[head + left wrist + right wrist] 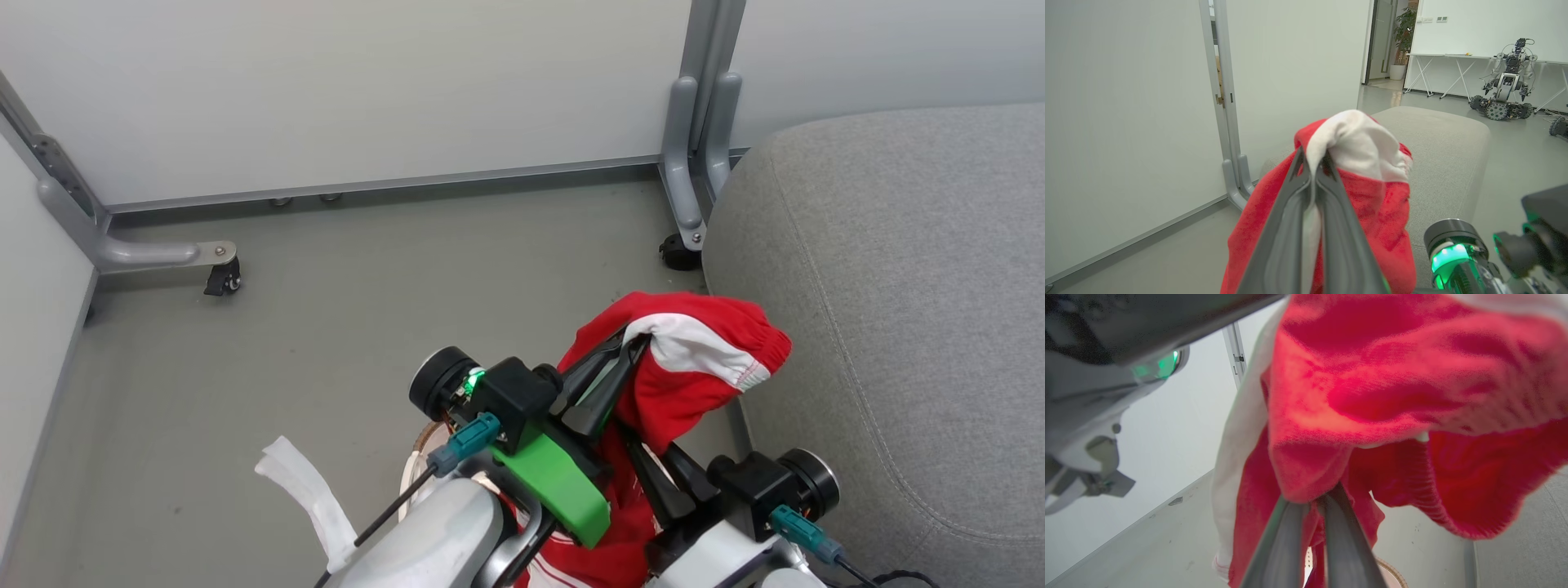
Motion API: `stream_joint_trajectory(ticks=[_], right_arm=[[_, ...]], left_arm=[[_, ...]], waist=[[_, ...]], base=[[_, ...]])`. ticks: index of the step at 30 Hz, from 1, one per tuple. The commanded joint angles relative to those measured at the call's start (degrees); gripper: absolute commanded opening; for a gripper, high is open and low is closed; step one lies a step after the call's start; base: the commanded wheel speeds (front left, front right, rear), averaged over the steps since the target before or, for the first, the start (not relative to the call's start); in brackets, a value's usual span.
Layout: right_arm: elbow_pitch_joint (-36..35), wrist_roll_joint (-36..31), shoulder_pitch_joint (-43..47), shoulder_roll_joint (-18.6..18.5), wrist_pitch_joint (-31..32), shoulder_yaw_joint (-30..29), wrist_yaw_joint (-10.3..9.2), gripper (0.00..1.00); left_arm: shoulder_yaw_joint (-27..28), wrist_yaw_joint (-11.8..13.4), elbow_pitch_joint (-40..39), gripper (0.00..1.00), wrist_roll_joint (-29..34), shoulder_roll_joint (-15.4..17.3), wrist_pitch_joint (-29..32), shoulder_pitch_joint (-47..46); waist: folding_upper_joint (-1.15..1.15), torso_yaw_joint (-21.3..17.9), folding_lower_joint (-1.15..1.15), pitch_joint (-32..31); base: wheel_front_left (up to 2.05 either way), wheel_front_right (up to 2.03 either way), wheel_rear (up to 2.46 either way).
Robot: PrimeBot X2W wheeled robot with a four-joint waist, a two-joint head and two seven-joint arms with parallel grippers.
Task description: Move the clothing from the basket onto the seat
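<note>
The task was in its carrying step. The clothing [694,359] was lifted out of the basket [424,439], whose brown rim showed just below the left arm, but it was not yet laid on the seat [898,286].

The left gripper [635,345] was clamped on a white-trimmed fold at the top of the garment. It held that bunch up beside the seat's left edge, and the gathered end seemed to hang just over the edge. The right gripper [645,457] sat lower, between the basket and the seat. Its 2 fingers [1286,539] were drawn narrow, with a red fold wedged between them. The rest of the cloth trailed down between the 2 arms toward the basket.

The next move, as I judged it, called for the left gripper to let go while the right one kept its hold. The cloth would later need to be held high enough for the hanging tail to clear the rounded edge. The tail could drag on the basket rim. I could not tell whether more garments lay in the basket, as the arms hid it.
</note>
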Motion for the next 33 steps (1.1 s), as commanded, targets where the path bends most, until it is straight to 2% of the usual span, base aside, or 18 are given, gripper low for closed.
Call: stream_joint_trajectory(ticks=[1,4,5,6,7,8,25,33], right_arm=[[-0.3,0.3,0.4,-0.3,-0.2,-0.1,0.00,0.00],[-0.4,0.3,0.7,-0.4,-0.2,-0.2,0.00,0.00],[-0.4,0.3,0.7,-0.4,-0.2,-0.2,0.00,0.00],[-0.3,0.4,0.8,-0.4,-0.2,-0.1,0.00,0.00],[-0.3,0.4,0.8,-0.4,-0.2,-0.1,0.00,0.00],[-0.3,0.5,0.8,-0.5,-0.2,0.0,0.00,0.00],[0.4,0.4,1.2,-0.2,-0.2,-1.2,0.00,0.00],[0.1,-0.4,0.8,0.0,-0.2,-2.8,-0.01,0.00]], left_arm=[[0.0,0.3,0.4,0.00,0.4,0.4,-0.2,0.7],[0.0,0.6,1.2,0.00,0.2,0.7,-0.1,0.7],[0.2,0.8,1.4,0.07,0.1,0.7,-0.2,0.8],[0.3,1.1,1.7,0.36,0.2,0.8,-0.4,0.8],[0.4,1.4,2.2,0.94,0.6,1.0,-0.5,0.7],[0.6,1.9,2.4,1.00,0.9,1.0,-0.7,0.6],[0.8,3.2,5.5,1.00,0.8,2.0,-2.1,0.4],[1.2,4.0,5.5,1.00,0.6,2.5,-2.6,0.6]], waist=[[0.00,0.0,0.00,0.0],[0.00,-0.1,0.00,0.0],[0.00,-0.1,0.00,0.0],[0.00,-0.1,0.00,0.0],[0.00,-0.1,0.00,0.0],[0.00,0.0,0.00,0.0],[0.00,-0.2,0.00,0.2],[0.00,-1.6,0.00,0.6]], base=[[0.00,0.00,0.00],[0.00,0.00,0.00],[0.00,0.00,0.00],[0.00,0.00,0.00],[0.00,0.00,0.00],[0.00,0.00,0.00],[0.00,0.00,0.00],[0.00,0.00,0.00]])
